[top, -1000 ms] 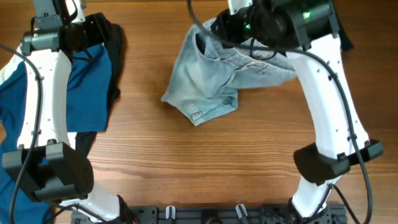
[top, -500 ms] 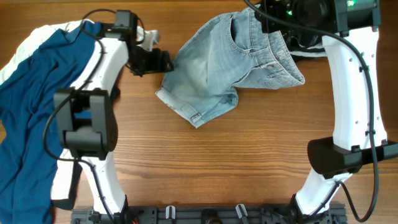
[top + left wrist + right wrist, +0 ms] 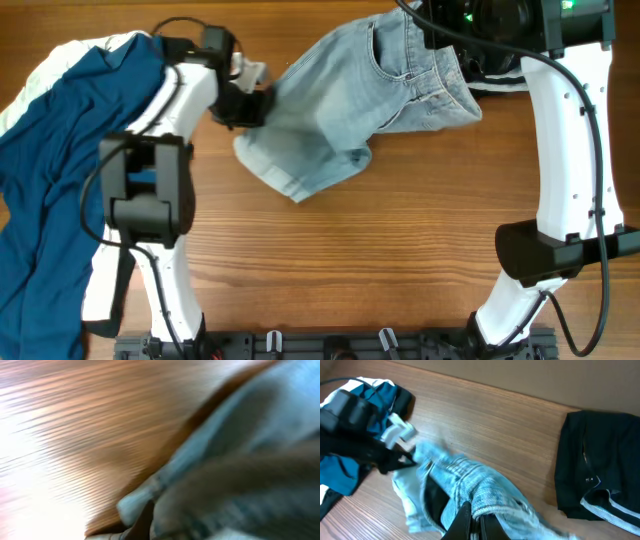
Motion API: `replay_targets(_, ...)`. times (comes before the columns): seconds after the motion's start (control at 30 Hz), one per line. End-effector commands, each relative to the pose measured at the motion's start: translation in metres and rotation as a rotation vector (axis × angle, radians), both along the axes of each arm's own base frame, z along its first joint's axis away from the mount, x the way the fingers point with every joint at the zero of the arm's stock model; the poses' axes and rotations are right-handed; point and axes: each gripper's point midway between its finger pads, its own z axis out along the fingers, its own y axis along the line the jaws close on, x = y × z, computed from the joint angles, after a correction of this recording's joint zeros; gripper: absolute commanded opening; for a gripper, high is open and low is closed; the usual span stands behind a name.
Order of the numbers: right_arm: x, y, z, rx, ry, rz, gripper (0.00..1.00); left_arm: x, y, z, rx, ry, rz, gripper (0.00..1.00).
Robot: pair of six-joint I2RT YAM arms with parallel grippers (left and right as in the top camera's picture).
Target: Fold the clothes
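Denim shorts (image 3: pixel 330 110) lie on the far middle of the wooden table (image 3: pixel 400 240), spread between the two arms. The pale blue fabric runs from a cuffed leg hem at the near left to the waistband at the far right. The waistband end is raised off the table, and the leg rests on the wood.

Left gripper (image 3: pixel 260 102): positioned at the far left edge of the shorts, jaws pressed together on the denim of the leg. The left wrist view is blurred by motion and shows only denim close to the lens and the wood grain beside it.

Right gripper (image 3: pixel 476 525): positioned at the far right end of the shorts, jaws pinching a fold of the waistband. The belt seam and a pocket opening show just beyond the fingers.

Other items:
- A blue garment (image 3: pixel 60 170) covers the left side of the table, with a white garment (image 3: pixel 35 85) under its far edge.
- A black garment (image 3: pixel 600 470) with white stripes lies at the far right, just beside the waistband.
- Green indicator lights (image 3: pixel 465 18) glow on the right arm.
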Motion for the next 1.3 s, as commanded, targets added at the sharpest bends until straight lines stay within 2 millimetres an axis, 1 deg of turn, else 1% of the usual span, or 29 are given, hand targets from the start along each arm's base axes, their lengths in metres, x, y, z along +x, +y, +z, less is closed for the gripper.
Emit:
replay_targets(0.0, 0.005, -0.018, 0.017, -0.016, -0.063, -0.039, 0.04, 0.024, 0.054, 0.047, 0.031, -0.107, 0.138, 0.15)
replay_targets(0.03, 0.005, -0.021, 0.017, -0.012, -0.057, -0.052, 0.04, 0.024, 0.056, 0.053, 0.006, -0.117, 0.146, 0.34)
replay_targets(0.07, 0.006, -0.024, 0.016, -0.009, -0.052, -0.063, 0.04, 0.024, 0.056, 0.054, -0.003, -0.117, 0.147, 0.43)
replay_targets(0.1, 0.005, -0.028, 0.016, -0.010, -0.047, -0.070, 0.04, 0.024, 0.054, 0.051, -0.001, -0.111, 0.141, 0.46)
replay_targets(0.17, 0.005, -0.029, 0.015, -0.011, -0.044, -0.072, 0.04, 0.027, 0.048, 0.047, -0.001, -0.119, 0.125, 0.48)
replay_targets(0.2, 0.005, -0.029, 0.015, -0.011, -0.045, -0.072, 0.04, 0.033, 0.046, 0.044, -0.002, -0.137, 0.121, 0.49)
replay_targets(0.3, 0.006, -0.031, 0.014, -0.023, -0.044, -0.082, 0.04, 0.046, 0.047, 0.034, -0.004, -0.172, 0.122, 0.52)
replay_targets(0.37, 0.006, -0.031, 0.014, -0.023, -0.045, -0.082, 0.04, 0.053, 0.047, 0.019, 0.001, -0.184, 0.099, 0.57)
replay_targets(0.4, 0.006, -0.031, 0.014, -0.023, -0.045, -0.082, 0.04, 0.058, 0.047, 0.009, 0.002, -0.189, 0.099, 0.63)
replay_targets(0.47, 0.006, -0.032, 0.014, -0.025, -0.046, -0.080, 0.04, 0.069, 0.051, -0.009, 0.017, -0.202, 0.130, 0.62)
replay_targets(0.53, 0.006, -0.034, 0.013, -0.036, -0.043, -0.090, 0.04, 0.081, 0.059, -0.020, 0.025, -0.212, 0.226, 0.63)
replay_targets(0.57, 0.006, -0.035, 0.013, -0.040, -0.042, -0.092, 0.04, 0.086, 0.060, -0.022, 0.014, -0.219, 0.259, 0.66)
replay_targets(0.63, 0.006, -0.034, 0.013, -0.039, -0.043, -0.092, 0.04, 0.089, 0.060, -0.029, 0.011, -0.220, 0.269, 0.71)
replay_targets(0.73, 0.006, -0.035, 0.013, -0.039, -0.044, -0.092, 0.04, 0.090, 0.058, -0.040, 0.000, -0.213, 0.265, 0.73)
replay_targets(0.8, 0.006, -0.034, 0.013, -0.039, -0.043, -0.092, 0.04, 0.090, 0.047, -0.050, -0.063, -0.197, 0.246, 0.74)
replay_targets(0.83, 0.006, -0.034, 0.013, -0.039, -0.043, -0.092, 0.04, 0.089, 0.043, -0.052, -0.085, -0.193, 0.238, 0.73)
replay_targets(0.87, 0.006, -0.034, 0.013, -0.039, -0.043, -0.092, 0.04, 0.087, 0.032, -0.062, -0.128, -0.175, 0.219, 0.72)
replay_targets(0.9, 0.006, -0.034, 0.013, -0.039, -0.042, -0.092, 0.04, 0.085, 0.024, -0.069, -0.138, -0.165, 0.204, 0.68)
replay_targets(0.93, 0.006, -0.034, 0.013, -0.039, -0.042, -0.092, 0.04, 0.085, 0.018, -0.071, -0.139, -0.163, 0.194, 0.58)
replay_targets(0.97, 0.006, -0.034, 0.013, -0.038, -0.042, -0.092, 0.04, 0.084, 0.010, -0.073, -0.143, -0.165, 0.179, 0.37)
replay_targets(1.0, 0.006, -0.034, 0.013, -0.037, -0.041, -0.094, 0.04, 0.084, -0.002, -0.073, -0.146, -0.171, 0.155, 0.24)
replay_targets(1.03, 0.006, -0.034, 0.013, -0.037, -0.041, -0.094, 0.04, 0.083, -0.013, -0.073, -0.148, -0.175, 0.135, 0.24)
replay_targets(1.1, 0.006, -0.034, 0.012, -0.037, -0.040, -0.094, 0.04, 0.083, -0.025, -0.076, -0.121, -0.184, 0.112, 0.31)
replay_targets(1.13, 0.005, -0.034, 0.012, -0.039, -0.039, -0.093, 0.04, 0.082, -0.026, -0.080, -0.086, -0.184, 0.110, 0.34)
replay_targets(1.2, 0.005, -0.035, 0.012, -0.040, -0.036, -0.091, 0.04, 0.077, -0.023, -0.089, -0.008, -0.170, 0.115, 0.35)
replay_targets(1.23, 0.005, -0.035, 0.011, -0.040, -0.035, -0.092, 0.04, 0.075, -0.018, -0.092, 0.018, -0.163, 0.122, 0.26)
replay_targets(1.27, 0.005, -0.035, 0.011, -0.040, -0.035, -0.092, 0.04, 0.075, -0.015, -0.093, 0.034, -0.160, 0.127, 0.04)
